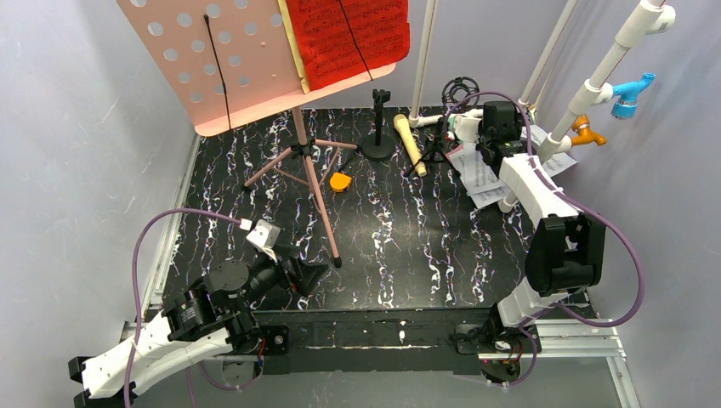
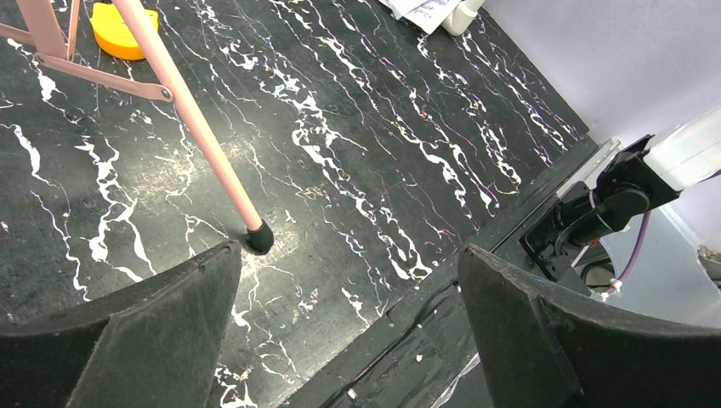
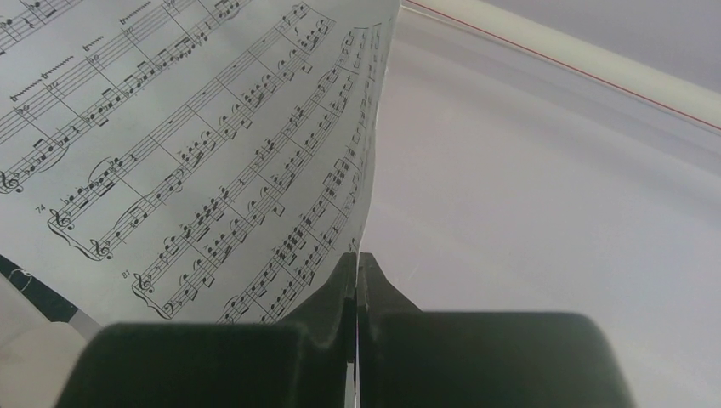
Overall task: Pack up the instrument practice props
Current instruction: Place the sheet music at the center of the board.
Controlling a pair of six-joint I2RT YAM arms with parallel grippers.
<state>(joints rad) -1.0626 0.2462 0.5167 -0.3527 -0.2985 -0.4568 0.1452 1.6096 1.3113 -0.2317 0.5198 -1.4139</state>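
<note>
Left gripper (image 2: 347,252): jaws wide apart, empty, just beside the near foot of the pink stand (image 1: 255,85). Right gripper (image 3: 357,263): jaws closed on the edge of a white music sheet (image 3: 195,144), well right of the stand. Red sheet (image 1: 349,38) on the stand's board; beige microphone (image 1: 409,143) on the bench (image 1: 408,246), right of its legs.
</note>
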